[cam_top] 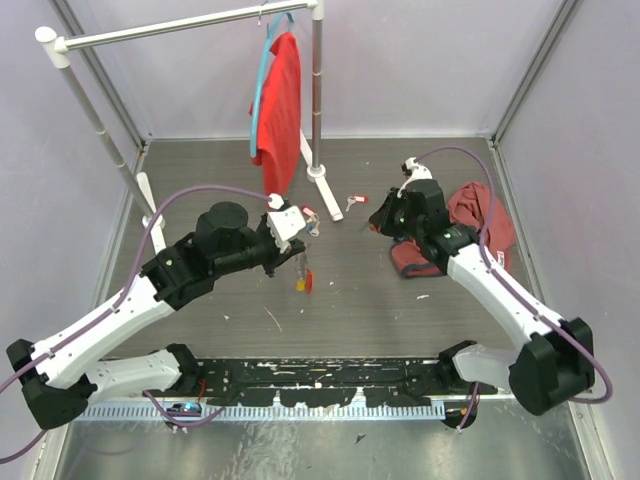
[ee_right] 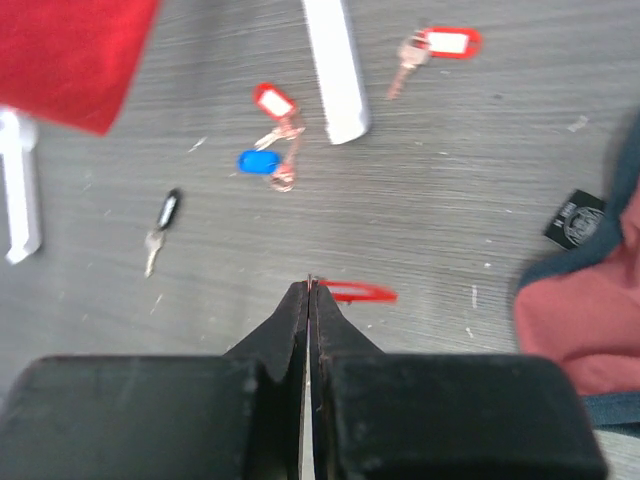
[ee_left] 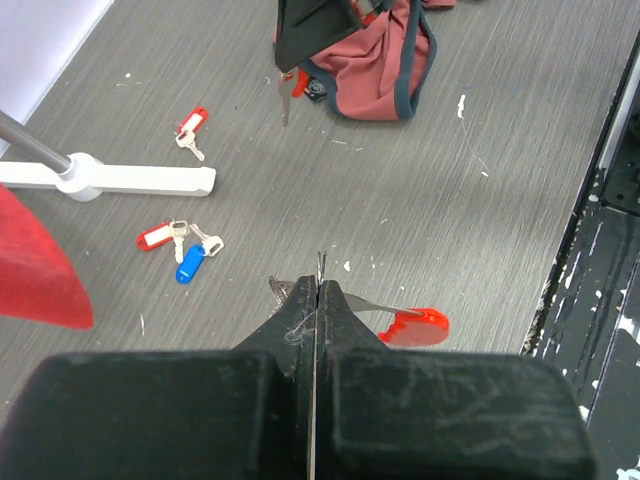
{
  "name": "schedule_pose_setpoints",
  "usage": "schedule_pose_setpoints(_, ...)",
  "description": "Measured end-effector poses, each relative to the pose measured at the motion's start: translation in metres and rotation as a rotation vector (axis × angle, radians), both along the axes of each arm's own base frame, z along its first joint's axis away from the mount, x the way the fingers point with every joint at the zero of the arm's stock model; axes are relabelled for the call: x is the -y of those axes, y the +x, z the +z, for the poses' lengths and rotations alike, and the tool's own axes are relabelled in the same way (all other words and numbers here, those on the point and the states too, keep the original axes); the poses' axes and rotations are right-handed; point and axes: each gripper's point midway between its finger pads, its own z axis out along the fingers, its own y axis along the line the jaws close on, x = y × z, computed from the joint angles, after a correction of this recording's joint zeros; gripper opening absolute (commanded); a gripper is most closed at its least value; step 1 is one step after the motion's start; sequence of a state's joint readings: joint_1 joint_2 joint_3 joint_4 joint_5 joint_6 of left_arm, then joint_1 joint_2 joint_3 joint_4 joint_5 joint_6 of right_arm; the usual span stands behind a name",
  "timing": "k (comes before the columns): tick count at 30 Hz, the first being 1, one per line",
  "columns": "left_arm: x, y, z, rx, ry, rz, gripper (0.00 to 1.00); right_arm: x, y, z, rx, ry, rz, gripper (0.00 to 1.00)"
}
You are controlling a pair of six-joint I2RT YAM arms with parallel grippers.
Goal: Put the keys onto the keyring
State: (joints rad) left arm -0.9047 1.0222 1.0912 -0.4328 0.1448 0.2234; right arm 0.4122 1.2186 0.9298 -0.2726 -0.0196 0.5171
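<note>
My left gripper is shut on the thin metal of the keyring; in the left wrist view its bright red plastic piece sticks out to the right. From above the red piece hangs under it, with something yellow beside it. My right gripper is shut on a key with a red tag, held above the table. Loose keys lie on the table: a red-tagged one, a red-tagged one with a blue-tagged one, and a black-tagged one.
A white clothes rack stands at the back, its foot near the loose keys, with a red shirt hanging from it. A reddish cloth bag lies under the right arm. A black strip runs along the near edge.
</note>
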Motion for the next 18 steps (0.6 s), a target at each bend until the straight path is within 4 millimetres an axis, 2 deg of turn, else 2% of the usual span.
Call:
schedule_pose_setpoints(5,0.002,0.001,-0.002,-0.021,-0.002,0.006,0.00,-0.019,-0.027,0.036,0.088,0.030,0.225,0.01)
schedule_pose_setpoints(9,0.005,0.000,0.006,-0.025,-0.025,0.002,0.00,-0.034,-0.050,0.069,0.143,0.047,0.411,0.01)
schedule_pose_setpoints(18,0.014,-0.007,0.023,-0.026,-0.095,-0.044,0.00,-0.047,-0.119,0.128,0.346,0.107,0.748,0.01)
